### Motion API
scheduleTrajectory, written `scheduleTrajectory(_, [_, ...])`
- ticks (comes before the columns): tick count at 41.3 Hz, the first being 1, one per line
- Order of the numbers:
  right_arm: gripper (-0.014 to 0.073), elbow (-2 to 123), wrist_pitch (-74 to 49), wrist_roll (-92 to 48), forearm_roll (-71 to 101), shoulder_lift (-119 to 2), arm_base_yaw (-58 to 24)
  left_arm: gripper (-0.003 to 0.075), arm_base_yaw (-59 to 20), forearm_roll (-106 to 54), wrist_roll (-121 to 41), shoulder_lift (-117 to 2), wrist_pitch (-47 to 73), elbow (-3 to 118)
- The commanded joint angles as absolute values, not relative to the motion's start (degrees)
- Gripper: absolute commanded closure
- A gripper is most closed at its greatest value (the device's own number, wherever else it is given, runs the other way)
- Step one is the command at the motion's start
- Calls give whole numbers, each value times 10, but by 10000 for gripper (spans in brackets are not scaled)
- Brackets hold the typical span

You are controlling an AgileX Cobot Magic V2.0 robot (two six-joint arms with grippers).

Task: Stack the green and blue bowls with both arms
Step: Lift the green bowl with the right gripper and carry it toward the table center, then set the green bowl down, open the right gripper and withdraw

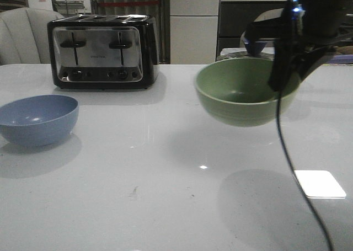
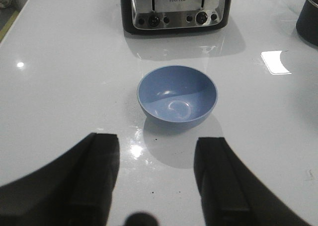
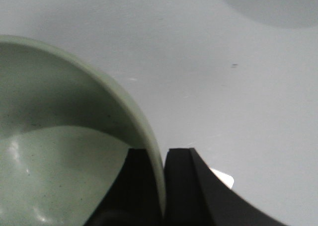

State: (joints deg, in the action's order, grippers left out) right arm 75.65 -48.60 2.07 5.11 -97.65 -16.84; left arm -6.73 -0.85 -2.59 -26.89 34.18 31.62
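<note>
While the right pincer (image 3: 158, 186) clamps the raised green bowl's (image 1: 242, 94) rim, the left pincer (image 2: 156, 181) gapes near the blue bowl (image 2: 177, 96).

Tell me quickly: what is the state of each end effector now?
Left end effector: open, holding nothing, apart from the blue bowl.
Right end effector: closed on the rim of the green bowl, lifted off the table.

table (image 1: 165, 207): glossy white | bowls: matte | toaster (image 1: 102, 51): polished metal, black plastic
</note>
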Motion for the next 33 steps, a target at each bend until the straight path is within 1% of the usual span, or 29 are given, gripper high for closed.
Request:
scheduleTrajectory(1, [538, 767, -455, 14, 74, -961, -203, 318, -71, -12, -23, -275, 297, 333])
scheduleTrajectory(10, [538, 767, -421, 14, 96, -1010, -259, 318, -71, -12, -23, -275, 297, 333])
scheduleTrajectory(21, [529, 767, -420, 14, 95, -1062, -271, 318, -71, -12, -23, -275, 297, 333])
scheduleTrajectory(24, [473, 767, -421, 14, 95, -1065, -271, 318, -71, -12, -23, -275, 297, 333])
scheduleTrajectory(27, [368, 768, -420, 14, 94, -1066, -271, 318, -71, -12, -23, -275, 297, 333])
scheduleTrajectory(29, [265, 769, -420, 14, 90, -1065, -271, 318, -71, -12, -23, -275, 297, 333])
scheduleTrajectory(30, [240, 769, -419, 14, 87, -1064, -271, 318, -71, -12, -23, -275, 297, 333])
scheduleTrajectory(32, [164, 769, -418, 14, 79, -1060, -271, 318, -71, -12, -23, -275, 297, 333])
scheduleTrajectory(33, [146, 769, -418, 14, 77, -1056, -271, 318, -71, -12, -23, -275, 297, 333])
